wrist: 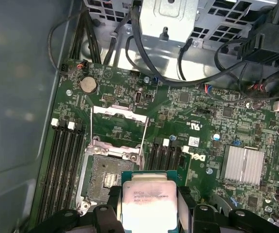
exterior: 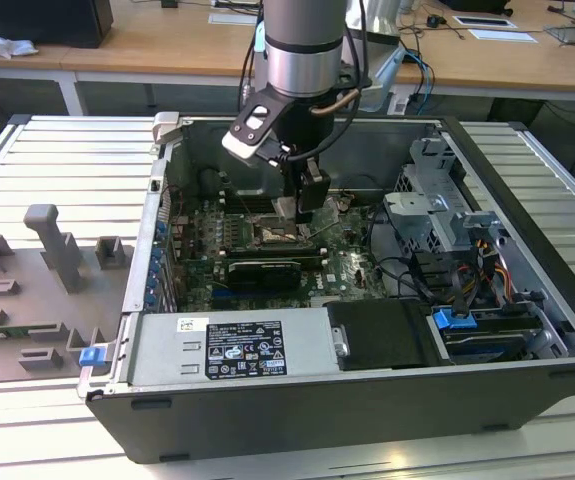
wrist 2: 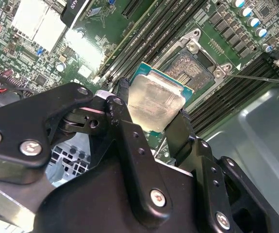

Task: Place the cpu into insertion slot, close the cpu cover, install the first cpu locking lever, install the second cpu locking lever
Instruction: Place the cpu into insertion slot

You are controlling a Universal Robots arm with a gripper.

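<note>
Pinching the cpu [exterior: 285, 206] by its edges, the hand [exterior: 295, 208] hangs inside an open computer case [exterior: 527, 300] in the exterior view, just above the insertion slot [exterior: 277, 236] on the green motherboard [exterior: 352, 265]. The case stands on a slatted metal worktop [exterior: 57, 160], with wooden desks [exterior: 167, 45] behind.

In the second wrist view the black fingers [wrist 2: 122, 97] press on two opposite sides of the cpu [wrist 2: 154, 102], pale face showing. The insertion slot [wrist 2: 188, 70] lies just beyond it, dark and bare, beside long memory slots [wrist 2: 149, 34].

In the first wrist view the cpu [wrist: 146, 194] sits in the hand [wrist: 148, 206] next to the insertion slot [wrist: 107, 172], not in it. The cpu cover [wrist: 117, 124] is swung open beyond the socket.
</note>
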